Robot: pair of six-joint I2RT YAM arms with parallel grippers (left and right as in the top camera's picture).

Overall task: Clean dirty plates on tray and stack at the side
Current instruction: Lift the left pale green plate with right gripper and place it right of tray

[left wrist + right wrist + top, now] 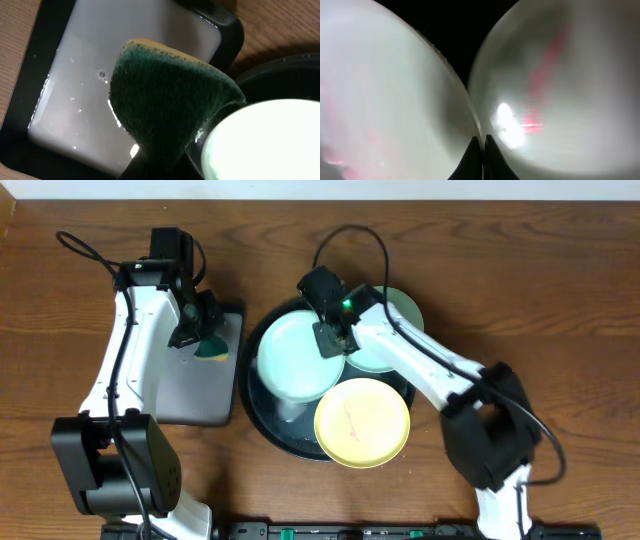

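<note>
- The left gripper is clamping a green-and-yellow sponge. The sponge is bulging out of the fingers in a folded wedge, green face toward the wrist camera.
- The sponge is hanging over the far right corner of the flat grey tray. It is not touching the tray surface. In the left wrist view, small droplets are glinting on the grey surface.
- The round black tray is sitting on the wooden table, just beside the grey tray, and is holding two of the three plates.
- The left mint plate is held by the right gripper over the left part of the black tray, nearest the sponge.
- The right mint plate is resting at the far right and reaching out over the rim. Pinkish-red streaks are showing on it in the right wrist view.
- The yellow plate is lying at the near right, overhanging the rim and showing a thin orange smear near its centre.
- The right gripper is hanging low where the two mint plates meet. Its fingers are drawn almost together, leaving only a thin slit. The left mint plate's edge is running down to that slit and is pinched there.
</note>
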